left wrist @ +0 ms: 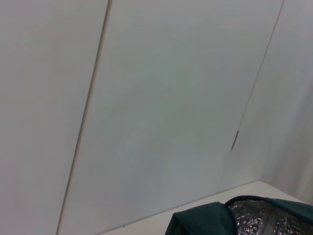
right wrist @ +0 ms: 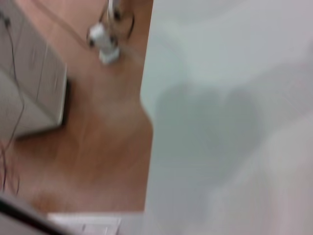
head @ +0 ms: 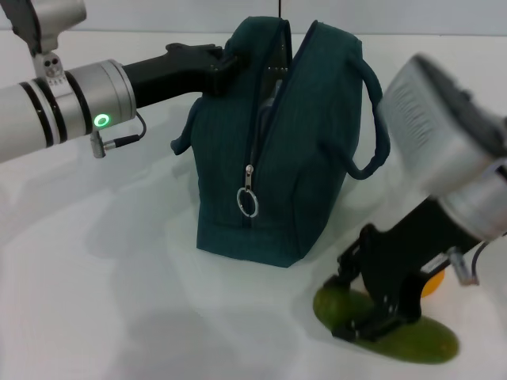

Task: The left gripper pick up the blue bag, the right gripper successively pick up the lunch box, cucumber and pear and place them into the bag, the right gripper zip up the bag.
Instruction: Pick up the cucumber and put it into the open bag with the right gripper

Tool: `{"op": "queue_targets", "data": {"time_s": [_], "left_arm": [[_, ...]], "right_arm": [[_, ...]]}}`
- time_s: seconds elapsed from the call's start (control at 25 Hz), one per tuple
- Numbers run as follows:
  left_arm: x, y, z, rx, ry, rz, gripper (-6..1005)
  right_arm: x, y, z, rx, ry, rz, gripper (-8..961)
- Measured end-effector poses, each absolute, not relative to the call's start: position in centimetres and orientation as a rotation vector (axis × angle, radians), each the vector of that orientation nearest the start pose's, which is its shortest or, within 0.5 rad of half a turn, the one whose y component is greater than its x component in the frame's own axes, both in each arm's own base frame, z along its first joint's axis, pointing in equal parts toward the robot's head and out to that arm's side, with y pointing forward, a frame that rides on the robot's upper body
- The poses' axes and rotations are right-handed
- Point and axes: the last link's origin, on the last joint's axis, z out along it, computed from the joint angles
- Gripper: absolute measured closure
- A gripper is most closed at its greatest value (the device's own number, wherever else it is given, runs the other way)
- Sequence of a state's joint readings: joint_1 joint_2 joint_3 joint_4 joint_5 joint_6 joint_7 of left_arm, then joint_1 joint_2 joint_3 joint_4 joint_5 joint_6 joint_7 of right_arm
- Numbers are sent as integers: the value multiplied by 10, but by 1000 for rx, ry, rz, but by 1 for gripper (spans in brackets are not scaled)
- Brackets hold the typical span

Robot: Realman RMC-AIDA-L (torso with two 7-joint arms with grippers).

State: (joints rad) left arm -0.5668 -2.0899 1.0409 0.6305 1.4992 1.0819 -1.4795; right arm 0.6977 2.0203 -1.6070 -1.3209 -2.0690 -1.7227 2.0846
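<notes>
Cucumber [head: 396,331] under right hand [head: 372,323] shows only from head view.

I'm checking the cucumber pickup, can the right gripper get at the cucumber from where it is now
Yes. In the head view the right gripper is already down over the middle of the cucumber, which it holds above the table beside the blue bag. Nothing stands between them.

bags: 1 [head: 317,158], centre of frame | cucumbers: 1 [head: 428,340], lower right | pears: 1, an orange sliver [head: 432,283] behind the right claw, lower right | grippers: 2, left [head: 218,63] upper left, right [head: 372,321] lower right | zip rings: 1 [head: 248,202]
</notes>
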Motion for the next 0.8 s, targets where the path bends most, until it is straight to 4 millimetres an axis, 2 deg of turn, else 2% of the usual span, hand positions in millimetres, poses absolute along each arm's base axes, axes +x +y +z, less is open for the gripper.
{"op": "queue_targets", "data": {"time_s": [0.2, 0.36, 0.8], "left_arm": [[-225, 394, -16, -2360, -766, -847, 892], [-224, 395, -15, -2357, -760, -855, 892], [-221, 396, -15, -2355, -745, -865, 891]], "right_arm": [[110, 306, -11, -3340, 36, -4, 406], [112, 311, 6, -3288, 21, 175, 405], [103, 318, 53, -3060, -63, 808, 401]]}}
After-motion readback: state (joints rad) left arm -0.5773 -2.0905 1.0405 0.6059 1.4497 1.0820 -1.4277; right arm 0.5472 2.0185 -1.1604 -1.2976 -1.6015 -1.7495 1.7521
